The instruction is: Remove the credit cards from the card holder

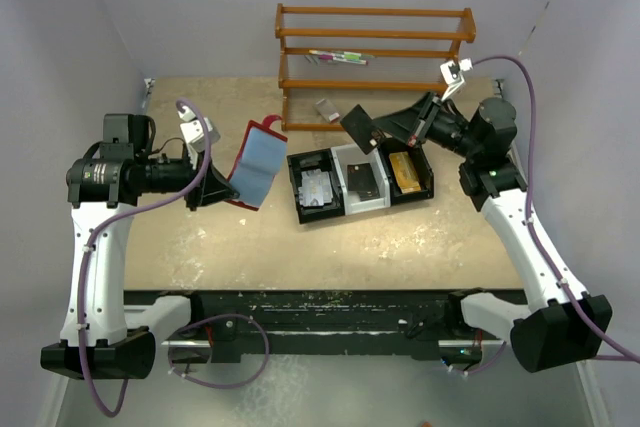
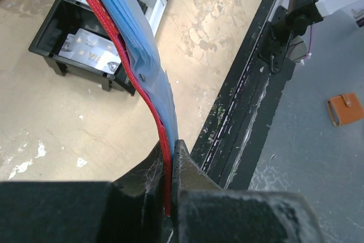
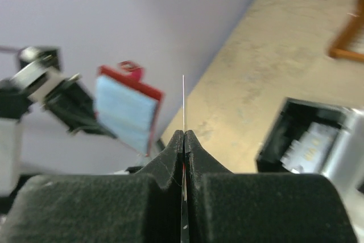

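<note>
My left gripper (image 1: 215, 187) is shut on the lower edge of the red card holder (image 1: 255, 162) and holds it open above the table, its pale blue sleeves facing right. In the left wrist view the jaws (image 2: 170, 152) pinch its red cover (image 2: 142, 66). My right gripper (image 1: 385, 129) is shut on one credit card (image 1: 358, 127), which looks dark from above, held over the tray's far edge. In the right wrist view that card (image 3: 183, 101) is edge-on between the shut fingers. Several grey cards (image 1: 315, 190) lie in the tray's left compartment, also seen in the left wrist view (image 2: 91, 55).
The black-and-white three-compartment tray (image 1: 345, 209) sits mid-table, with dark cards (image 1: 362, 179) in the middle and gold cards (image 1: 405, 169) at the right. A wooden rack (image 1: 375, 52) stands at the back. A small grey object (image 1: 325, 107) lies under it.
</note>
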You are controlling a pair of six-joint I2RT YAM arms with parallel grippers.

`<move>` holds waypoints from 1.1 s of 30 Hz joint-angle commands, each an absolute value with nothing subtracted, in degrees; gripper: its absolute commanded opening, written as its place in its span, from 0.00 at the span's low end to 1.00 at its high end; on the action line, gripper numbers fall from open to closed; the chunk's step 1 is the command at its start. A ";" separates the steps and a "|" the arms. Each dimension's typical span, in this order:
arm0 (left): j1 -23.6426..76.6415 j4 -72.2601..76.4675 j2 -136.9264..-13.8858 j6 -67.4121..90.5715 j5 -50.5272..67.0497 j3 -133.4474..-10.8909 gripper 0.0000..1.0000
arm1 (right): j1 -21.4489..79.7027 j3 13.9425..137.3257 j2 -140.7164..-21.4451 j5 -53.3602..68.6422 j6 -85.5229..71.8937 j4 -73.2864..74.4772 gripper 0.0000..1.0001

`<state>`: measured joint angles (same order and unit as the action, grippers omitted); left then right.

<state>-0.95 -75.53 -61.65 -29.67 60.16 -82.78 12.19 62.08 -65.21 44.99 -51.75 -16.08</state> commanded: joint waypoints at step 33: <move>-0.92 -67.65 -59.60 -42.78 33.15 -71.98 0.05 | 20.54 47.55 -83.33 1.15 -45.14 -19.55 0.00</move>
